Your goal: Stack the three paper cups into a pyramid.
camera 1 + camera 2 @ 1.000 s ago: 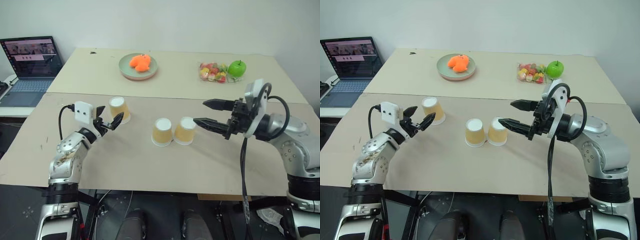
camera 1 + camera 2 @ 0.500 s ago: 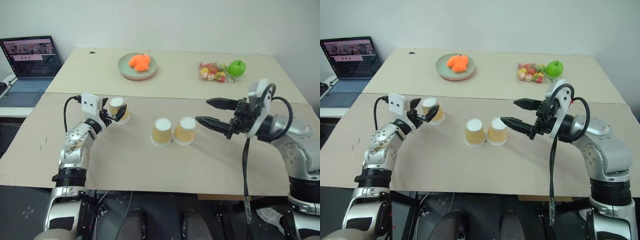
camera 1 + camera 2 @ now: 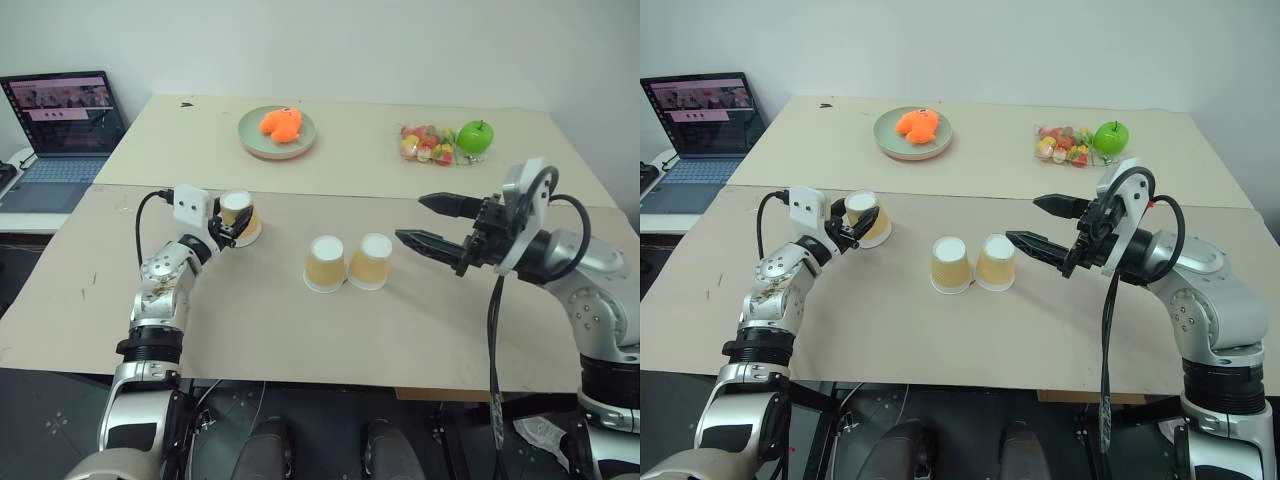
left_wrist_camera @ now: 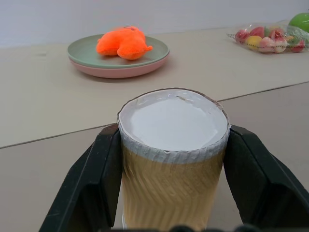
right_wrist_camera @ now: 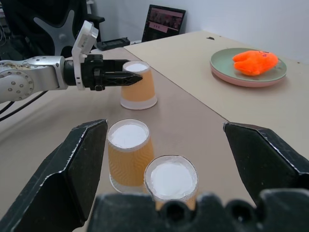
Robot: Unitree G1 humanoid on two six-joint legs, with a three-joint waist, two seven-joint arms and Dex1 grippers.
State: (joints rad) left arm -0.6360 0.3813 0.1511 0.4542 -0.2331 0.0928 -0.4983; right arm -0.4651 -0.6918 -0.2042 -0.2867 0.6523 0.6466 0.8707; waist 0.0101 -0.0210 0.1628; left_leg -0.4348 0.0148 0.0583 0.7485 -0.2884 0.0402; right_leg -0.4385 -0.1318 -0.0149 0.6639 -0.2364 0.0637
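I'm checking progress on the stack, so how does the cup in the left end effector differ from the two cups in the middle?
The left cup stands alone, clamped by the left end effector. The two middle cups stand side by side, ungripped, before the open right end effector. All three sit upside down on the table.

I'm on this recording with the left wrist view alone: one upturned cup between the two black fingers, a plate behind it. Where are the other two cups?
Observer: The middle cup and the right cup stand upside down, side by side and touching, on the near table.
Operator: What is the other arm doing?
Observer: The right gripper hangs open just right of that pair, holding nothing.
Operator: Is my cup off the table?
Observer: No. The left cup rests on the table with the left gripper shut around it.
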